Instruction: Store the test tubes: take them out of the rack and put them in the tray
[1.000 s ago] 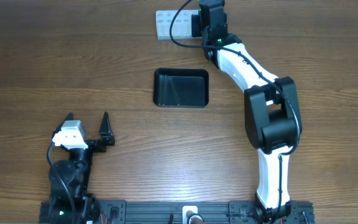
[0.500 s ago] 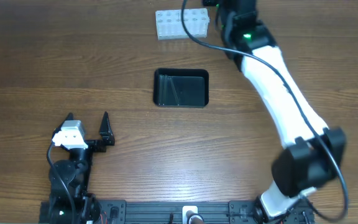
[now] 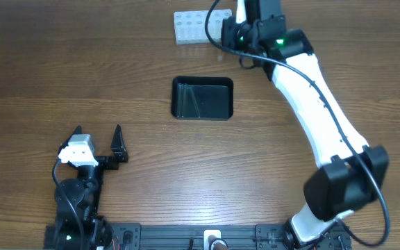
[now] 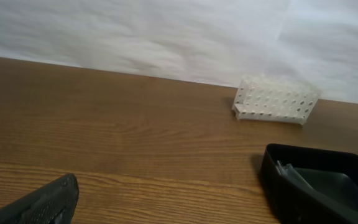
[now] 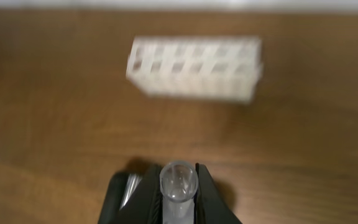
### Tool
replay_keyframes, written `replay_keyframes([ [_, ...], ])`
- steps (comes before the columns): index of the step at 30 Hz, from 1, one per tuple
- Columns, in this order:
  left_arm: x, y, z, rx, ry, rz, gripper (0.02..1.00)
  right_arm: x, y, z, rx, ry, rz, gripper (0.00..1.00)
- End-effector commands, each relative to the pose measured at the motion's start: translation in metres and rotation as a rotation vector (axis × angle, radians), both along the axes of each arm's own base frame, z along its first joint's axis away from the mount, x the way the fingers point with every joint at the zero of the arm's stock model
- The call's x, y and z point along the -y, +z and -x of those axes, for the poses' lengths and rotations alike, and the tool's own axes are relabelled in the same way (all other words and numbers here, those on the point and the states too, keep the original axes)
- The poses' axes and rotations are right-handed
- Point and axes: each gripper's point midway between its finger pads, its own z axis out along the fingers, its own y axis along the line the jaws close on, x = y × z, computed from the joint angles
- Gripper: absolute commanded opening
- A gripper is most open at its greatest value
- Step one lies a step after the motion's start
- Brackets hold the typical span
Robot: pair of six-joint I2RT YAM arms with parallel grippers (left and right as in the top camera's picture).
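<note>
The white test-tube rack [image 3: 201,26] stands at the far edge of the table, also in the right wrist view [image 5: 194,67] and the left wrist view [image 4: 275,99]. The black tray [image 3: 202,98] lies nearer, mid-table, with clear tubes inside [image 4: 294,174]. My right gripper [image 3: 238,29] hangs raised, just right of the rack, shut on a clear test tube [image 5: 179,183] held upright between its fingers. My left gripper [image 3: 97,135] rests open at the near left, far from both, one finger [image 4: 45,200] in its own view.
Bare wooden tabletop [image 3: 82,69] surrounds the rack and tray. A black cable [image 3: 210,17] from the right arm loops over the rack. A white backdrop [image 4: 166,31] rises behind the table's far edge.
The right gripper left the rack's right end, rose out of the top view, and has come back into view beside the rack, holding a tube. The left arm stayed still.
</note>
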Motion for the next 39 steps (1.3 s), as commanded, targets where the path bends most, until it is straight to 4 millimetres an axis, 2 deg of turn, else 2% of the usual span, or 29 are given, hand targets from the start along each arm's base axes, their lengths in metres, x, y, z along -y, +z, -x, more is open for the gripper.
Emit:
replay_keyframes([
  [1, 0.000, -0.001, 0.000, 0.000, -0.002, -0.018, 0.998, -0.027, -0.042, 0.012, -0.142, 0.086, -0.061, 0.060],
  [11, 0.000, -0.001, 0.000, 0.000, -0.003, -0.017, 1.000, -0.043, -0.115, 0.026, -0.315, 0.120, 0.000, 0.053],
  [21, 0.000, -0.001, 0.000, 0.000, -0.002, -0.018, 0.998, -0.041, -0.164, 0.041, -0.417, 0.096, 0.127, 0.108],
  [30, 0.000, -0.001, 0.000, 0.000, -0.003, -0.018, 1.000, -0.044, -0.193, 0.044, -0.468, 0.084, 0.136, 0.150],
  [37, 0.000, -0.001, 0.000, 0.000, -0.002, -0.018, 1.000, -0.044, -0.195, 0.042, -0.466, 0.083, 0.135, 0.268],
  [39, 0.000, -0.001, 0.000, 0.000, -0.002, -0.018, 0.998, -0.045, -0.194, 0.040, -0.455, 0.083, 0.130, 0.338],
])
